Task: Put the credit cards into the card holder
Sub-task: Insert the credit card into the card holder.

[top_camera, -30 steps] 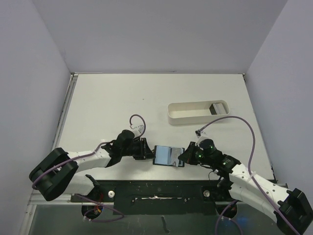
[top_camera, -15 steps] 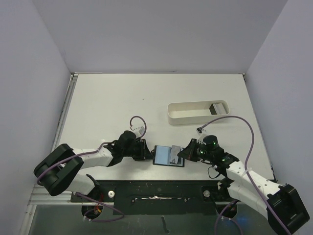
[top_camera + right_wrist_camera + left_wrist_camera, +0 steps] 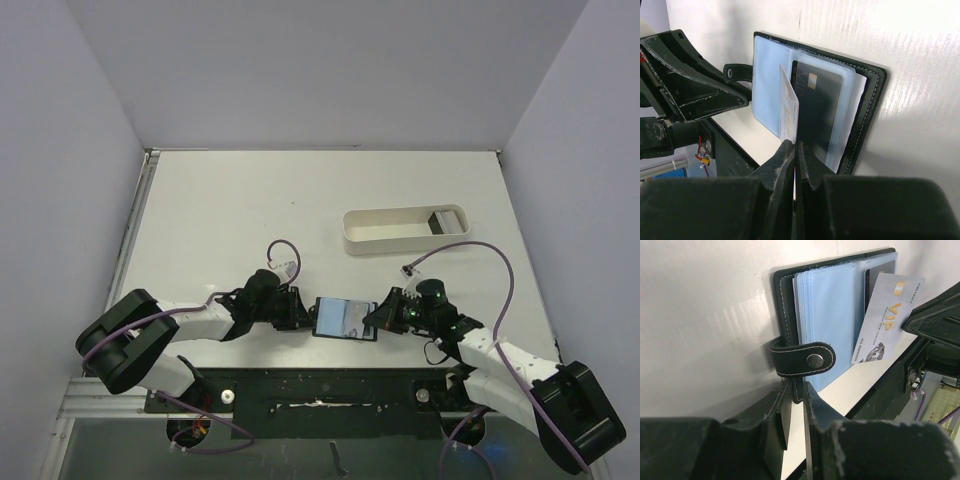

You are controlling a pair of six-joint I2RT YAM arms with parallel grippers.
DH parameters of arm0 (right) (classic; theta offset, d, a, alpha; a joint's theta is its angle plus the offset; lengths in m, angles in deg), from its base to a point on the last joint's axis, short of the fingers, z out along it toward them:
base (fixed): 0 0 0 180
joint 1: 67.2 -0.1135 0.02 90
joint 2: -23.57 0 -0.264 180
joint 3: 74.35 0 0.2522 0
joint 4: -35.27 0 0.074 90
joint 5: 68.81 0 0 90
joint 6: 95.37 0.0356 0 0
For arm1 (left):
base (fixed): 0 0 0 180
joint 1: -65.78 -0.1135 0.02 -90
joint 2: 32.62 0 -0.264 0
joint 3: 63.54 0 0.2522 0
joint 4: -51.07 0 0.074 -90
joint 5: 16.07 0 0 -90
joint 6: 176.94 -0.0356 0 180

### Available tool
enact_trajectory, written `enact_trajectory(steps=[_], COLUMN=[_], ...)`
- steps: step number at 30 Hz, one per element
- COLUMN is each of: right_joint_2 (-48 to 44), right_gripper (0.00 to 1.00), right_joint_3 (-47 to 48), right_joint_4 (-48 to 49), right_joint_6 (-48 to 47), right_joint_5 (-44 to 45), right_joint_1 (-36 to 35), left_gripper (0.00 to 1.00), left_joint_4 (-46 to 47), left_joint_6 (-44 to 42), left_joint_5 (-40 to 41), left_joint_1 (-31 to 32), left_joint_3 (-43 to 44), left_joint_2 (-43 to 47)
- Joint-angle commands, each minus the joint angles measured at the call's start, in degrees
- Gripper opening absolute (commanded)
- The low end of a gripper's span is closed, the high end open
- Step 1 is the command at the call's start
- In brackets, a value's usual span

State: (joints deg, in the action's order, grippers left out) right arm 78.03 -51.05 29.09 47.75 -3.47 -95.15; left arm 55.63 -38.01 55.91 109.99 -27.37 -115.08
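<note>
Main worry here: the VIP card [image 3: 887, 315] ends up on top of a sleeve instead of in it. The right gripper [image 3: 794, 145] has its fingers pressed together on the card's near edge. The card stands tilted over the open card holder [image 3: 345, 318], so any twist in that thin pinch could make it skid across the clear sleeves [image 3: 830, 315] or buckle one. The pocket on the right-hand page already has a dark card [image 3: 817, 100] in it, so aiming there would probably jam.

Second worry: the holder lies right at the near edge of the table [image 3: 230, 220], about midway along it, between the two arms. If it isn't pinned, a push from the card could slide it off. The left gripper [image 3: 797, 390] has its fingers close together, with the holder's cover edge at their tips just below the snap tab [image 3: 802, 359]. I can't tell if it's really clamping.

On the views, the left wrist best shows the card's printed face and the tab. The right wrist shows the card edge-on and the filled pocket. The top view alone shows the white tray [image 3: 380, 246] well apart toward the far right, with something small and dark at its right end.
</note>
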Motion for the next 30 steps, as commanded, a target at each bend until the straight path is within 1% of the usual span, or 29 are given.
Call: enact_trajectory(steps=[1, 20, 30], right_joint_2=[1.4, 8.6, 11.2], right_gripper=[0.00, 0.00, 0.00], right_joint_3=[-0.2, -0.2, 1.1], right_joint_4=[4.4, 9.9, 9.8], right_joint_6=[0.2, 2.0, 0.8], right_joint_5=[-1.7, -2.6, -2.7], right_joint_1=[1.1, 1.2, 0.8], left_gripper=[0.15, 0.15, 0.15], left_joint_4=[2.6, 5.4, 6.3], left_joint_6=[0.1, 1.9, 2.1], left_joint_5=[0.3, -0.6, -1.0], left_joint_1=[0.4, 1.2, 1.3], left_joint_3=[-0.4, -1.0, -0.9], left_joint_2=[-0.4, -1.0, -1.5])
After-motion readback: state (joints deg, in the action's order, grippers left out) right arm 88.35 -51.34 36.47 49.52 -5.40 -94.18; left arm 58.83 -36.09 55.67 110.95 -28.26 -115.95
